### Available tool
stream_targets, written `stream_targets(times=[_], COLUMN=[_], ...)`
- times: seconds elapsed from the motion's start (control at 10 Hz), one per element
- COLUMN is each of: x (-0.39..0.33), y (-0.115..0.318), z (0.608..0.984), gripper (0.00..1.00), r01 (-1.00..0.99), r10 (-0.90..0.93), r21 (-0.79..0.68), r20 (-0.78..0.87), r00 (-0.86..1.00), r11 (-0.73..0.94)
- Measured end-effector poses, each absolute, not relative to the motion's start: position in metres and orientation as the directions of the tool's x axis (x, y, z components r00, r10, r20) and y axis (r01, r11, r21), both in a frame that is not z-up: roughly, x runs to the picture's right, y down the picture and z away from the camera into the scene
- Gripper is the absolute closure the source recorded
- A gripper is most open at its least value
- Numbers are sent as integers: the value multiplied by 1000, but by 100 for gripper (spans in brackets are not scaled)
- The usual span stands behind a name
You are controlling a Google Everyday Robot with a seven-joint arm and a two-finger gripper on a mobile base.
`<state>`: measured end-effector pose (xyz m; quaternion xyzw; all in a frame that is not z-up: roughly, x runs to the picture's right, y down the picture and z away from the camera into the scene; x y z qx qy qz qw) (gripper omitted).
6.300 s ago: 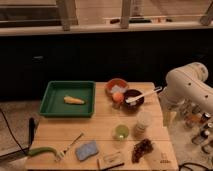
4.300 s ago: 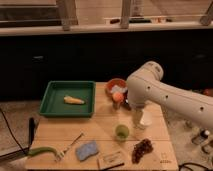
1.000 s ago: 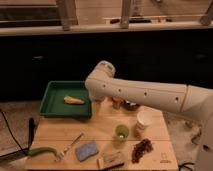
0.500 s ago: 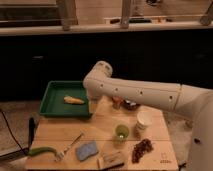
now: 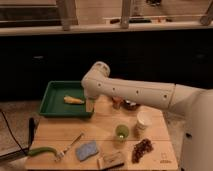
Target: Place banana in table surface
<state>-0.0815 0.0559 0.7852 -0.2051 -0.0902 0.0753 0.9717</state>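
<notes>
The banana [image 5: 73, 100], small and pale yellow, lies inside the dark green tray [image 5: 54, 107] at the back left of the table surface [image 5: 102, 122]. My white arm reaches in from the right, and the gripper [image 5: 90, 105] hangs down at the tray's right rim, just right of the banana and apart from it. The gripper is open and holds nothing.
On the wooden top stand a green cup [image 5: 121, 131] and a white cup [image 5: 144, 121]. Nearer the front lie a blue sponge [image 5: 87, 150], a fork [image 5: 70, 146], a long green pod [image 5: 42, 151], a brown bar [image 5: 112, 160] and a dark snack pile [image 5: 142, 148].
Over the last second the arm has edged slightly left, bringing the gripper closer to the tray's right rim. The banana has not moved.
</notes>
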Motion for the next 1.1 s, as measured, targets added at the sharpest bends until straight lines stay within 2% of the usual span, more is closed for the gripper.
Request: stream_targets(times=[0.1, 0.3, 0.4, 0.6, 0.9, 1.1], x=[-85, -87, -92, -111, -108, -105], y=[56, 58, 57, 56, 66, 71], z=[788, 793, 796, 801, 804, 804], gripper=[23, 38, 49, 64, 95, 100], r01=[-114, -130, -137, -143, -152, -160], r10=[191, 210, 219, 232, 247, 260], r21=[-414, -416, -418, -421, -430, -434], r20=[150, 152, 156, 168, 176, 184], r00=[970, 966, 963, 958, 953, 948], r11=[903, 900, 898, 896, 890, 887])
